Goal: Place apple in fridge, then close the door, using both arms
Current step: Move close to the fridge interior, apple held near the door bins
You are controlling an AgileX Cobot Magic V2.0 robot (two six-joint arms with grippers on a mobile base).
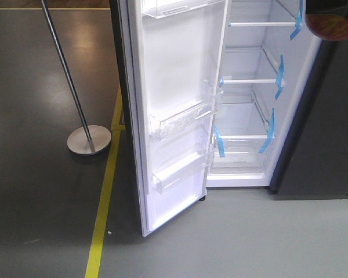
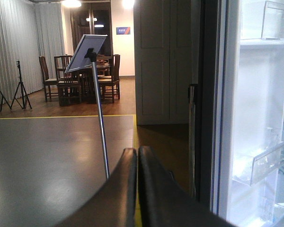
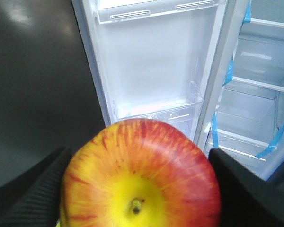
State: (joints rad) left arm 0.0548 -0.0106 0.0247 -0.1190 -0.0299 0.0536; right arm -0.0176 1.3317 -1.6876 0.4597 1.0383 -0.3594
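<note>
A: What is the right gripper [image 3: 142,191] doing?
B: Its 2 dark fingers [image 3: 35,196] pinch the apple [image 3: 142,161], 1 on each side.

A: Where is the apple, then?
B: It is in the air in front of the open fridge [image 1: 243,110], outside it. It is red over yellow, and its stem dimple faces the wrist camera.

A: And the left gripper [image 2: 137,156]?
B: Its fingers are pressed together with nothing between them. It sits just beside the door's outer edge and points into the room beyond.

A: And the door [image 1: 174,63]?
B: It stands wide open with its white inner face showing. That face carries clear bins [image 1: 182,119]. The front view shows 2 whole ones and part of a 3rd at the top.

A: What is inside the fridge?
B: White walls and shelves [image 1: 249,81]. There are strips of blue tape [image 1: 270,132] at the shelf fronts and along the right wall.

A: Anything around it?
B: A stand [image 1: 89,140] with a round base is on the dark floor [image 1: 35,191], left of the door. A yellow line [image 1: 103,202] runs between them. In the left wrist view the stand carries a tilted board [image 2: 85,52]. Chairs [image 2: 80,78] stand far behind it.
</note>
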